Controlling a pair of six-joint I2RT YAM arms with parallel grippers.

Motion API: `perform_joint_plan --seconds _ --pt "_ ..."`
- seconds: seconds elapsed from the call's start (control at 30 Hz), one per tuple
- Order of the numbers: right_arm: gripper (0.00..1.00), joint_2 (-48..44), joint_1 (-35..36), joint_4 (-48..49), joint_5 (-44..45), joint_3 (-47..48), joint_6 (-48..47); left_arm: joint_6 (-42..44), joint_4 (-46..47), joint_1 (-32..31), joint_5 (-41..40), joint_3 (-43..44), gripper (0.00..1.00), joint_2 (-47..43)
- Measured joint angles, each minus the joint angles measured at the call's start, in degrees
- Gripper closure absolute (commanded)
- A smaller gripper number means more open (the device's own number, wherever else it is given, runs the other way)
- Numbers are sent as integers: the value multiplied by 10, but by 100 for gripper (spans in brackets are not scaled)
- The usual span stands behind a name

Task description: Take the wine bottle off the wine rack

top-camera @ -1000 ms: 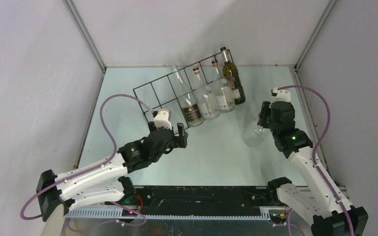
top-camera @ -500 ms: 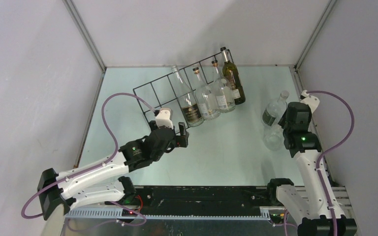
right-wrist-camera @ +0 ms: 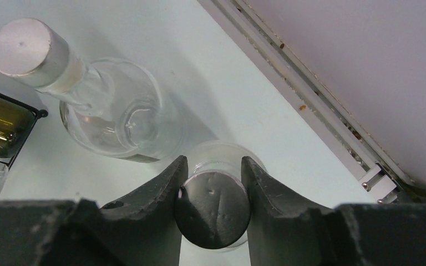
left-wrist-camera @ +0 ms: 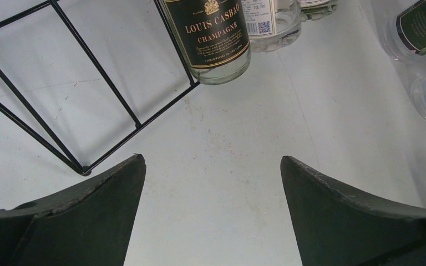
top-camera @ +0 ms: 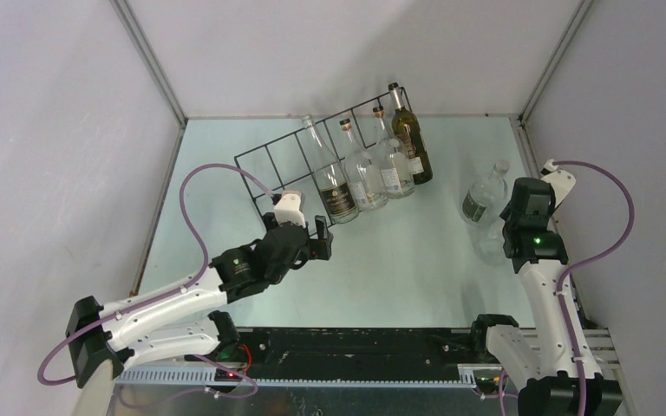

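The black wire wine rack (top-camera: pixel 270 165) lies slanted at the back of the table and holds several bottles, among them a clear "Louis Casbao" bottle (top-camera: pixel 336 192) and a dark green one (top-camera: pixel 413 139). My right gripper (top-camera: pixel 506 227) is shut on the dark grey cap of a clear wine bottle (top-camera: pixel 489 244) that stands upright near the right wall. In the right wrist view the fingers (right-wrist-camera: pixel 161 188) clamp that cap (right-wrist-camera: pixel 213 213) from both sides. My left gripper (top-camera: pixel 319 239) hangs open by the rack's near corner (left-wrist-camera: pixel 83 169), with nothing between its fingers.
A second clear bottle (top-camera: pixel 483 192) with a silver cap (right-wrist-camera: pixel 29 51) stands off the rack, just behind the held one. The right wall rail (right-wrist-camera: pixel 321 111) runs close beside the held bottle. The rack's left compartments (left-wrist-camera: pixel 61 83) hold nothing.
The right arm swung right with the clear bottle in its grip, bringing it upright close to the other loose bottle by the right wall. The left arm stayed put.
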Motion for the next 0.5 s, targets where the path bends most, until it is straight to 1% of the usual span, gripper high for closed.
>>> perform_joint_plan --seconds 0.03,0.13,0.17,0.2,0.27,0.33,0.5 --pt "56 2 0 3 0 0 1 0 0 0 0 0 2 0" --pt "46 8 0 10 -5 2 8 0 0 0 0 0 1 0" --pt "41 9 0 14 -7 2 12 0 0 0 0 0 1 0" --pt "39 9 0 16 -8 3 14 0 0 0 0 0 1 0" --pt "31 9 0 20 -11 5 19 0 0 1 0 0 1 0" --pt "27 8 0 23 -12 7 23 0 0 2 0 0 1 -1" --pt "24 -4 0 17 -12 19 24 0 0 8 0 0 1 -9"
